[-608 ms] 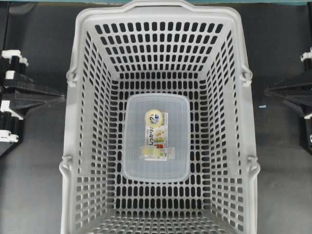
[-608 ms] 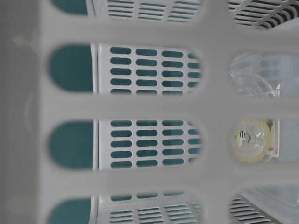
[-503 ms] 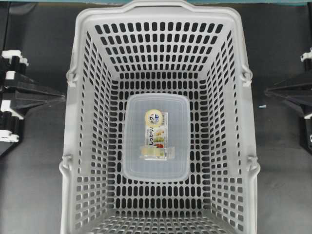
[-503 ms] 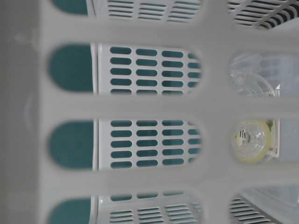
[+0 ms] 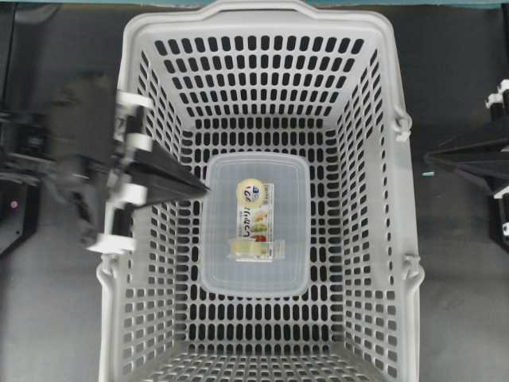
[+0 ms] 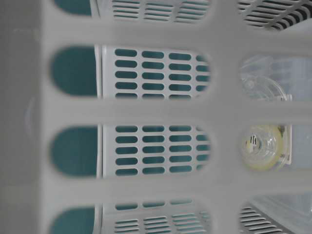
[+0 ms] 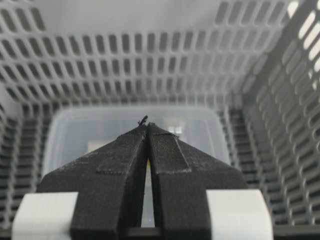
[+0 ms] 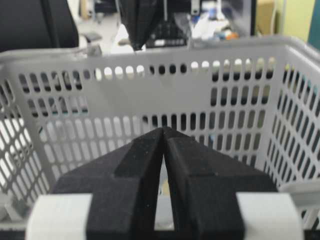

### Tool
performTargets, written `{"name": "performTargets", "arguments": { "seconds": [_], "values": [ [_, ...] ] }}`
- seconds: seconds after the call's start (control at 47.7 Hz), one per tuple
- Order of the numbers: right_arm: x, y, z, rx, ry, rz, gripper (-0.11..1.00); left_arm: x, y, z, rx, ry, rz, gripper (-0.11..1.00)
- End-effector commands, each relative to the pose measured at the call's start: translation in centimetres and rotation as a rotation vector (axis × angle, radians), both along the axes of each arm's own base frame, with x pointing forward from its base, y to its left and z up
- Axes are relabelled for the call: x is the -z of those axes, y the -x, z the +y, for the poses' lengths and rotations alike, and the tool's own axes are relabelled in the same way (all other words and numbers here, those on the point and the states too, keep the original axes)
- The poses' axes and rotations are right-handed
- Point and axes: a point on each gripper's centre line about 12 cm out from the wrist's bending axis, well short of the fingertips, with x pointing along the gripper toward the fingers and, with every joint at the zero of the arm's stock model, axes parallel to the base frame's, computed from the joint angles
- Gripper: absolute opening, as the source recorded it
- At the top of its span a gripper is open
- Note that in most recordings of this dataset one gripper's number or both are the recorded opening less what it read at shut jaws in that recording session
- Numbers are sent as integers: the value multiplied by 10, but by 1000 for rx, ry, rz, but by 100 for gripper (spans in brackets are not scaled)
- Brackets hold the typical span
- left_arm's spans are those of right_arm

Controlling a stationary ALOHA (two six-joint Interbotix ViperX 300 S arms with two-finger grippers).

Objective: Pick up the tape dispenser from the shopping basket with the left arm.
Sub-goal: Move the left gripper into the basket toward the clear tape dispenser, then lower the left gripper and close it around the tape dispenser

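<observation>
The shopping basket [image 5: 262, 48] stands on the counter [image 5: 461, 72] at the centre of the overhead view. The tape dispenser [image 5: 254, 225] lies flat on a clear plastic container on the basket floor, near the middle, apart from all four walls. The left arm [image 5: 83, 159] reaches over the basket's left rim; its left pincer [image 5: 203, 189] hangs inside the basket, at the container's left edge and above it. The right pincer [image 5: 429, 159] sits outside the basket, just beside the right wall, pointing toward it.
</observation>
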Motion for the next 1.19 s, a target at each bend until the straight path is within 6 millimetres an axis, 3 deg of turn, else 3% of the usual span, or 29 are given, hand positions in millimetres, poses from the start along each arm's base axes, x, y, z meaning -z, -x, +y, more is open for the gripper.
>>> {"name": "performTargets", "arguments": {
  "seconds": [0.0,0.147,0.231,0.461,0.545,0.776,0.86,1.006,1.174],
  "values": [
    [-2,-1,0,1,-9,8,0,-6,-23,-6,10,-10,58,0],
    [-2,2,0,0,-8,26,0,4,-45,-11,7,-15,191,0],
    [-3,5,0,0,-8,20,7,14,-53,-13,5,-19,269,0],
    [-8,12,0,-2,-9,9,63,35,-65,-21,16,-28,354,1],
    [-10,13,0,-2,-8,2,73,40,-67,-22,16,-28,370,5],
    [-13,18,0,-2,-9,-23,71,62,-75,-33,-5,10,431,70],
    [-14,18,0,0,-9,-26,71,76,-79,-37,-16,22,465,87],
    [-14,19,0,0,-9,-28,71,105,-86,-38,-29,23,531,89],
    [-14,19,0,-2,-9,-28,71,122,-89,-38,-37,21,570,87]
  ]
}}
